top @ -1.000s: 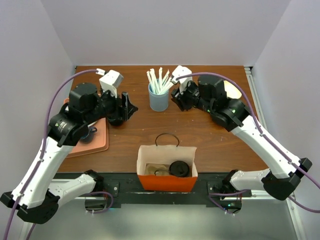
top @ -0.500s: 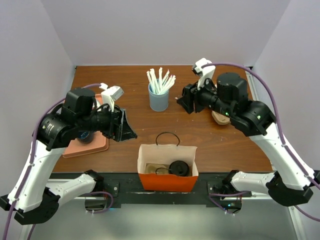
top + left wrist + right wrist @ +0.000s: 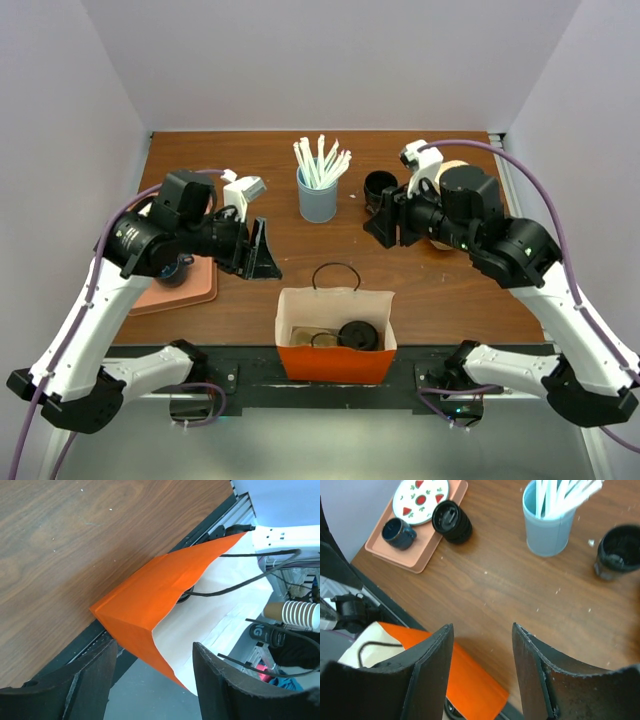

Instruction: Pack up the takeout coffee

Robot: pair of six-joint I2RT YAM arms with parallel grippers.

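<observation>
An orange-and-white paper bag (image 3: 335, 362) stands open at the table's near edge. Inside it stands a cup with a round black lid (image 3: 357, 335), which I take for the takeout coffee; the bag walls hide its body. My left gripper (image 3: 262, 255) hangs open just beyond the bag's left corner, and in the left wrist view the bag (image 3: 150, 600) lies past the spread fingers (image 3: 152, 647), untouched. My right gripper (image 3: 385, 222) is open and empty above bare table, its fingers (image 3: 482, 627) framing the wood and the bag (image 3: 465, 675) below.
A blue straw holder (image 3: 317, 200) stands at the middle back, with an all-black cup (image 3: 379, 187) to its right. A pink tray (image 3: 415, 555) on the left carries a plate (image 3: 421, 494) and a dark blue mug (image 3: 397, 531). Another black lidded cup (image 3: 451, 522) sits beside the tray.
Both arms have drawn back toward the near edge. The left gripper moved toward the bag. The right gripper left the straw holder, uncovering the black cup, and opened wider.
</observation>
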